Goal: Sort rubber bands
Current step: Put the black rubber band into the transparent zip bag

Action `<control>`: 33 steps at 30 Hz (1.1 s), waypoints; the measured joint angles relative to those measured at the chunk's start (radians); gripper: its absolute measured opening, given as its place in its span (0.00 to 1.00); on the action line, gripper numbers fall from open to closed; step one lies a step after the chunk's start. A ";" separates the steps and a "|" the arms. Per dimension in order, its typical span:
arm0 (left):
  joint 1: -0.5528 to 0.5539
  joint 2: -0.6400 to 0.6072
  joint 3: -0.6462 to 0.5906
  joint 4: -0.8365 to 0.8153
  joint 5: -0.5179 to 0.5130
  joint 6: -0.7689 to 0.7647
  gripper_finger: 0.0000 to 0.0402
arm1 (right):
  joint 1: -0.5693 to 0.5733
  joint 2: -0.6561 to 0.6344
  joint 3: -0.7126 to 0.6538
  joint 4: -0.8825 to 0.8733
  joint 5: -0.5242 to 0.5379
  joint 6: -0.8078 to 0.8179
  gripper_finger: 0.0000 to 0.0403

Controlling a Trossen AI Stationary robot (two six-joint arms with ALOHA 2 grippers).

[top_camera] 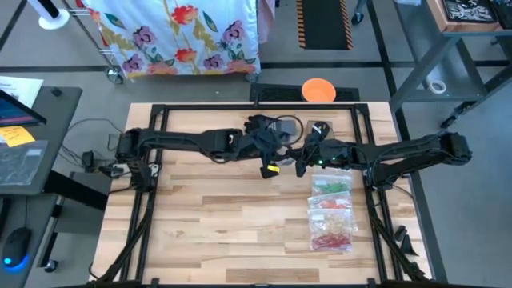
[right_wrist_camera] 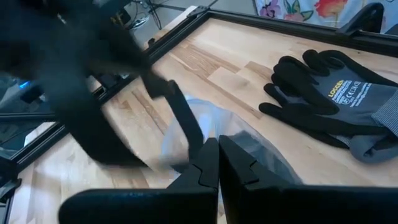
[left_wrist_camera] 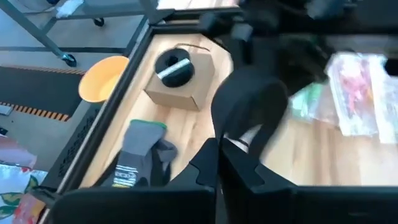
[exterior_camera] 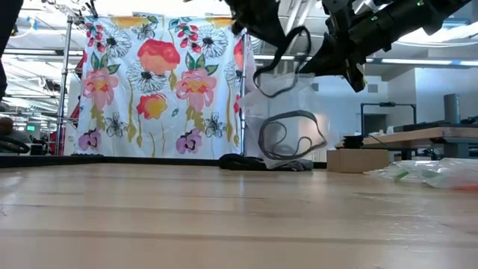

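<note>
1. Two grippers, left gripper (top_camera: 270, 166) and right gripper (top_camera: 302, 164), pinch a clear bag (exterior_camera: 287, 123) of black rubber bands (exterior_camera: 287, 138) above the glove (right_wrist_camera: 339, 99).
2. Risk: bag slipping, bands spilling.

Both tools (top_camera: 276, 164) (top_camera: 304, 164) shut, raised mid-table

light falls even and soft on my wooden table (top_camera: 240, 224) from overhead, and my arms leave only faint shadows on it. level with the table, the bright room behind it washes out pale around the floral cloth (exterior_camera: 157, 90), and the near boards blur. my wrist views smear: my other arm is a dark streak, while the black glove (right_wrist_camera: 336, 99) stays fairly sharp.
</note>
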 joint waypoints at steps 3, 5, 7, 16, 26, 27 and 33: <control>-0.022 0.000 -0.014 0.024 0.000 0.000 0.00 | -0.005 0.000 0.000 0.000 0.000 0.000 0.00; -0.038 -0.001 -0.018 0.032 0.001 0.000 0.00 | -0.008 0.000 0.000 0.000 0.001 0.012 0.00; -0.051 -0.001 -0.020 0.033 0.001 0.000 0.00 | -0.008 0.000 0.000 0.000 0.001 0.032 0.00; -0.042 -0.002 -0.050 0.078 -0.007 -0.013 0.00 | -0.008 0.000 0.000 0.009 0.001 0.040 0.00; 0.022 -0.002 -0.133 0.108 0.006 -0.054 0.00 | -0.005 0.000 0.000 0.016 0.001 0.054 0.00; 0.022 -0.002 -0.133 0.112 0.007 -0.058 0.00 | -0.005 0.000 0.000 0.016 0.001 0.053 0.00; 0.018 -0.002 -0.133 0.117 0.009 -0.044 0.03 | -0.005 0.000 0.000 0.018 0.002 0.053 0.00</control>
